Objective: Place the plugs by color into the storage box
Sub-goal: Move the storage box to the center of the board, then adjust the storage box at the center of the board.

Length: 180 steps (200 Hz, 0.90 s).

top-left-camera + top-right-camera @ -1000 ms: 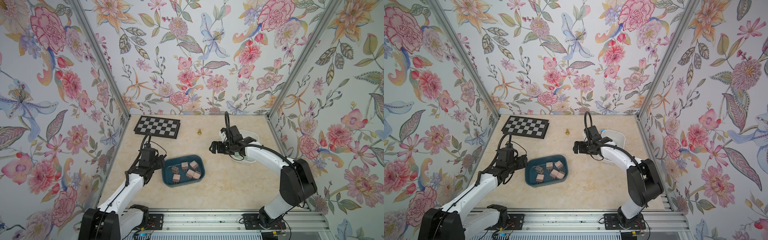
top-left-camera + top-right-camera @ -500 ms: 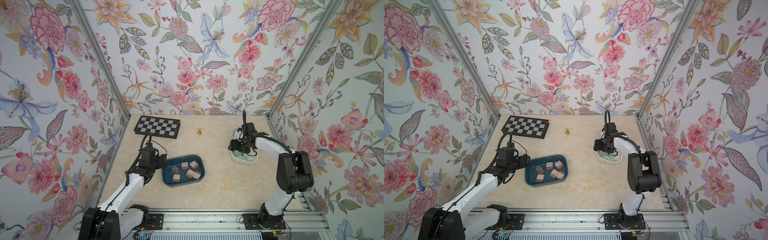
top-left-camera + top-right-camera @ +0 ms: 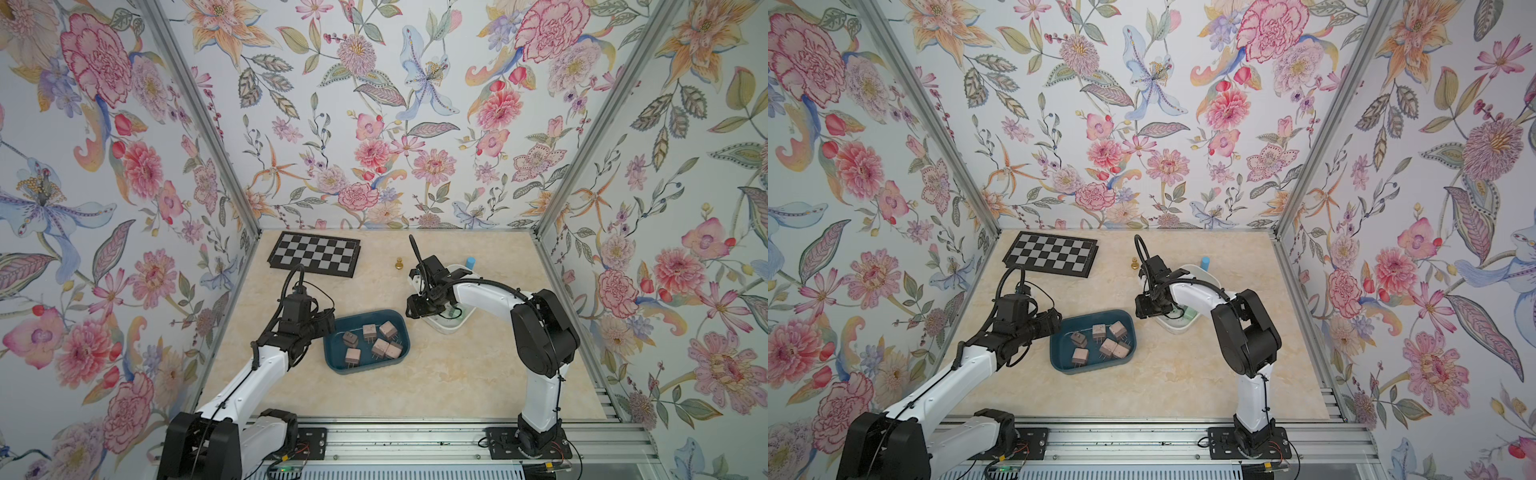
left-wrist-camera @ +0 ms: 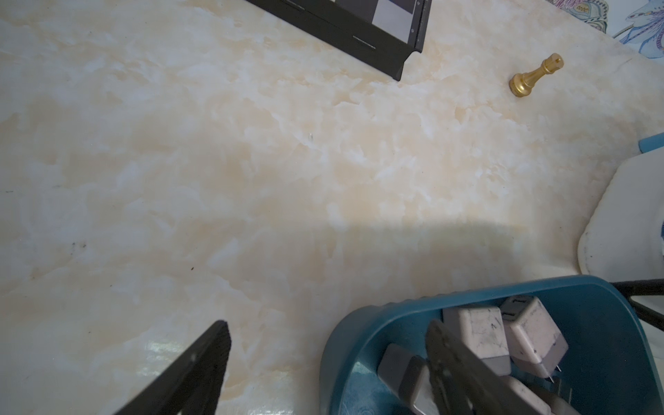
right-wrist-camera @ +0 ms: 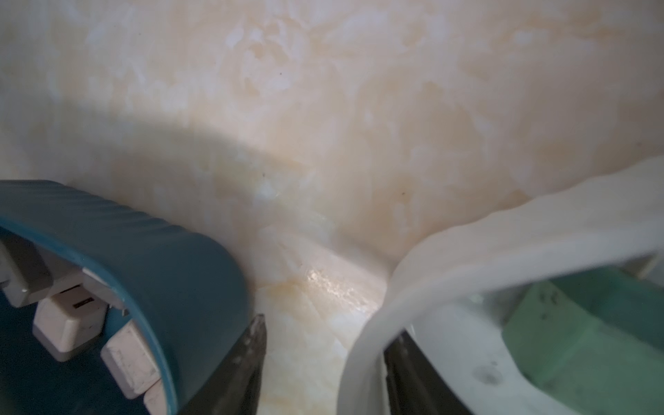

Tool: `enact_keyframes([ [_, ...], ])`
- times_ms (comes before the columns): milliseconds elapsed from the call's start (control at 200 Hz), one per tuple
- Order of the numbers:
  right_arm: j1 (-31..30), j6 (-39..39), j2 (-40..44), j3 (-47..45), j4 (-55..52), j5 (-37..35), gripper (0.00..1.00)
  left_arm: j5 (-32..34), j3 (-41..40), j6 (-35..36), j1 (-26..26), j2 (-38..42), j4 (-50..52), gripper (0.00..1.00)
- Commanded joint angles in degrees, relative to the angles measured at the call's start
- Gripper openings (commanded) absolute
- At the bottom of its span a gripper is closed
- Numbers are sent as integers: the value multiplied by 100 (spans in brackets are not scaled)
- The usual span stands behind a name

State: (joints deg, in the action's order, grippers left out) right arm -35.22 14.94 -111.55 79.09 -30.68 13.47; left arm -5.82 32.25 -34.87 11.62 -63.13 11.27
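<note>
Since the earlier frames, the right hand (image 5: 327,334) has been brought from above the white oval plastic bin (image 5: 467,258) to the bin's end facing the dark teal plastic tray (image 3: 361,314). Its fingers are set astride the white rim, one inside and one outside, probably so the bin can be held or dragged. Whether the rim is already pinched cannot be told. Mint green cube-shaped plugs (image 5: 575,341) are seen inside that bin, towards the right edge of the marbled beige table (image 3: 457,382). Six dusty pink cube-shaped plugs (image 3: 380,347) are kept in the teal tray at mid-table. The left hand (image 4: 328,327) is spread wide and empty across the tray's left wall, apparently to steady it.
</note>
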Motion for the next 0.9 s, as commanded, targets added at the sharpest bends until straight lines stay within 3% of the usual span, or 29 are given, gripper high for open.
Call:
enact_keyframes([
  [0,-2,103,-15,145,-78,90,63,28,62,90,-15,-49,-26,87],
  [165,67,71,431,3,-87,27,86,40,49,137,-4,-36,-50,87],
  [310,525,62,1201,-466,-85,-168,97,-63,39,290,32,104,-187,86],
  [545,1728,-60,2471,-1499,-66,-250,100,446,63,335,34,387,-410,91],
  [696,2125,-97,2862,-2054,-9,-13,100,139,221,543,87,88,-539,94],
  [736,2118,-93,2925,-2177,17,25,100,63,335,726,248,-46,-495,95],
  [896,1901,175,3300,-2686,186,92,100,942,998,1149,1594,-655,152,97],
])
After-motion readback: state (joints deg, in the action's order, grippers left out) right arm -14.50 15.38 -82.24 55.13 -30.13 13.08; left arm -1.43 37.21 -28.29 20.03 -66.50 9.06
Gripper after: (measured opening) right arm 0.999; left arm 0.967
